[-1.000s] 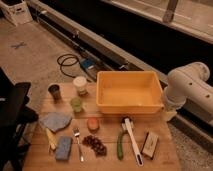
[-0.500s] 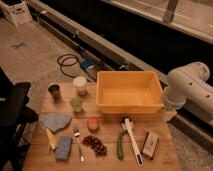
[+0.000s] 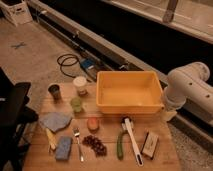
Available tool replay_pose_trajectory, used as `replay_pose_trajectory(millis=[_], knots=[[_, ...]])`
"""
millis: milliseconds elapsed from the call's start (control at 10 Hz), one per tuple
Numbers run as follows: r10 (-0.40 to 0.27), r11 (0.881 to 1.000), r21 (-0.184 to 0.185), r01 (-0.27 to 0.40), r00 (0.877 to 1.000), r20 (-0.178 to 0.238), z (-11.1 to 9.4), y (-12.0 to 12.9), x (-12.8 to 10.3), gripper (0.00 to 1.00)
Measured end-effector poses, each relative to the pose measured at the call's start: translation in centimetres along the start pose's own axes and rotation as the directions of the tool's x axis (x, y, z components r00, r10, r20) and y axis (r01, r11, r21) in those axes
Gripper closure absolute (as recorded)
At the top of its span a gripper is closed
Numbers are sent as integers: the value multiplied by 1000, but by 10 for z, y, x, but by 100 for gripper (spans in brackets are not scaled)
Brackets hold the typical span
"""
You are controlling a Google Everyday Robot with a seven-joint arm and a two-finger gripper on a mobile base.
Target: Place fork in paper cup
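Light, stiff and probably slippery, the fork (image 3: 78,142) lies flat front-left of the yellow bin (image 3: 131,102) and wants a pinch across its handle. The paper cup (image 3: 80,85) stands just left of the bin. The gripper is out of view beyond the white arm (image 3: 190,90) right of the bin, so its opening cannot be told.

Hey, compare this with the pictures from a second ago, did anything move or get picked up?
Nothing visibly changed. The fork lies where it was at the front of the table, the paper cup stands at the back, and the white arm is in the same place at the right edge. The claw is out of view, so its opening cannot be told, but nothing in sight has been taken hold of.
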Motion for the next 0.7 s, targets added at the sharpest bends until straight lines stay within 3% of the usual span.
replay_pose_trajectory(millis=[500, 700], knots=[[0, 1000, 0, 0, 1000, 0, 0, 0, 0, 35], [-30, 999, 12, 30, 999, 13, -4, 0, -5, 35]])
